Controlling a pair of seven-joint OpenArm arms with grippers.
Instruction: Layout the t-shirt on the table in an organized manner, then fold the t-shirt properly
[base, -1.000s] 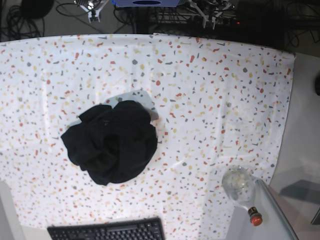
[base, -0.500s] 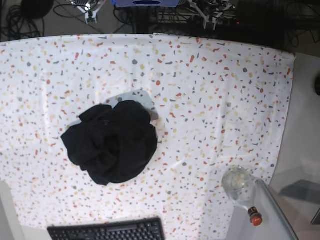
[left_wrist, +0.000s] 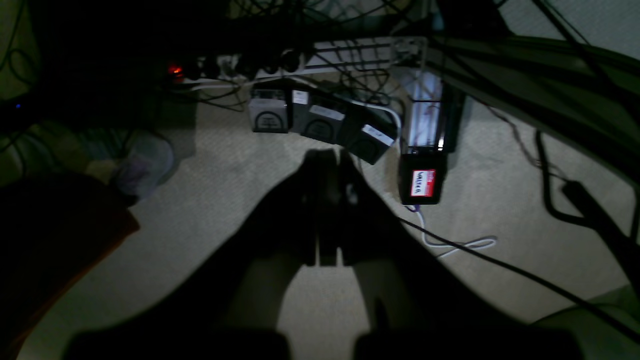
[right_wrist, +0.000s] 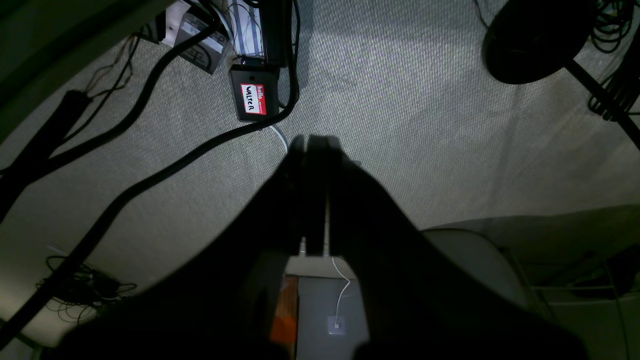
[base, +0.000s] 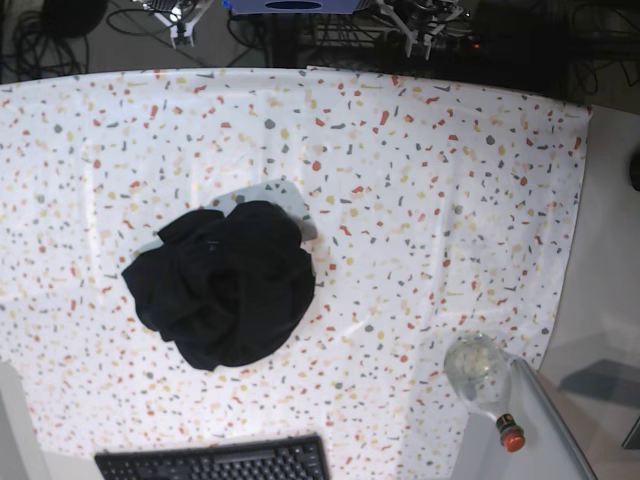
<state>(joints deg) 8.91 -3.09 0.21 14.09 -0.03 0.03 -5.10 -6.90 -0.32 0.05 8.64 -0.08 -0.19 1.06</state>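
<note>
Left wrist view: the left gripper (left_wrist: 327, 165) is a dark silhouette hanging over a pale carpeted floor (left_wrist: 500, 165), its two fingers (left_wrist: 315, 200) pressed together with nothing between them. Beyond the tips lies a row of grey power adapters (left_wrist: 320, 122) among tangled cables, and to the right a small black box (left_wrist: 422, 182) with a red-and-white sticker; the handwritten "WALTER" on it can be read here.

Right wrist view: the right gripper (right_wrist: 315, 150) is likewise clenched and empty, fingers (right_wrist: 300, 190) closed flat against each other above the same carpet. Just beyond the tips and slightly to their left sits the black box (right_wrist: 253, 100), whose sticker reads "hello" above a handwritten "WALTER". A thick black cable (right_wrist: 150, 180) curves past it.

Base view: the t-shirt (base: 222, 283) lies crumpled in a rounded heap left of the middle of the table (base: 450, 200), well apart from both arms, which barely show at the far edge. A black keyboard (base: 215, 462) sits at the near edge, and a clear bottle (base: 485, 380) with a red cap lies near the right corner.
</note>
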